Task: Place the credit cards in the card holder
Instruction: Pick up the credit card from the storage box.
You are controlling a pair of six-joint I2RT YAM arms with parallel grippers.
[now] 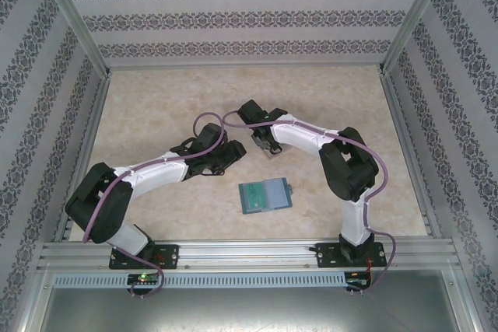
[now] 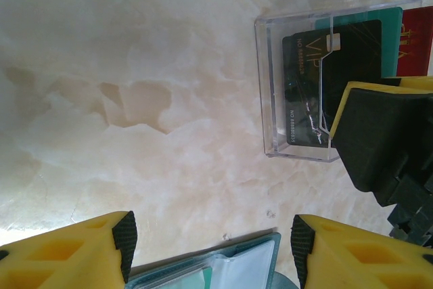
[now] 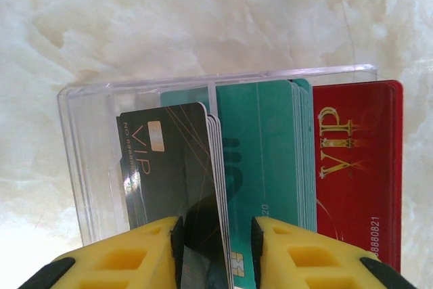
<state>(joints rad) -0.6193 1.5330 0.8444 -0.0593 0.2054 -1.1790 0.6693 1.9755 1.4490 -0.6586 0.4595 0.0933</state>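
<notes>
The right gripper (image 3: 216, 235) reaches into the clear tray (image 3: 71, 167), jaws narrowed astride the right edge of the dark card (image 3: 162, 160), likely to lift it from the teal cards (image 3: 267, 147) and red card (image 3: 355, 187) beside it; whether it pinches cannot be told. The left gripper (image 2: 210, 243) hangs open and empty over bare table beside the unfolded card holder (image 2: 230, 269) just near of the tray, probably to steady it.

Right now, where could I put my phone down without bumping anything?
Best: the far strip of the table, along the back wall. Also bare: the strip from the right arm to the right-hand frame. Crowded: the middle, where the left gripper and right gripper meet at the clear tray, card holder just nearer.
</notes>
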